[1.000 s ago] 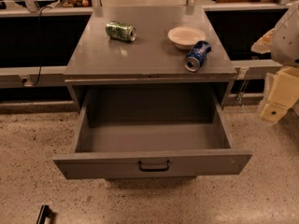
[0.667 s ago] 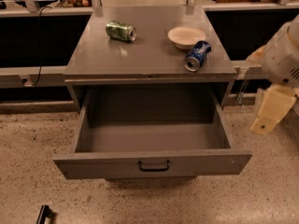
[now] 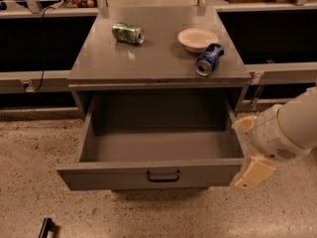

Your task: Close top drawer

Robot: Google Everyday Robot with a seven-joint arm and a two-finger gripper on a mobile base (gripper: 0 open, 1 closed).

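Note:
The top drawer (image 3: 99, 176) of the grey metal cabinet is pulled far out and is empty inside. Its plain front panel faces me, with a small dark pull handle (image 3: 163, 176) at its centre. My gripper (image 3: 247, 148) is at the drawer's right front corner, just outside the right side wall. Its cream fingers (image 3: 255, 172) are spread apart, one by the side wall's top edge and one by the front panel's right end. They hold nothing. The white arm reaches in from the right edge.
On the cabinet top (image 3: 99, 63) lie a green can (image 3: 128, 33) on its side, a white bowl (image 3: 197, 38) and a blue can (image 3: 209, 59) on its side. Dark counters run behind on both sides. A small dark object (image 3: 46, 228) lies on the speckled floor.
My arm and gripper have come down and to the left, from beside the cabinet's right side to the open drawer's right front corner. The drawer has not moved.

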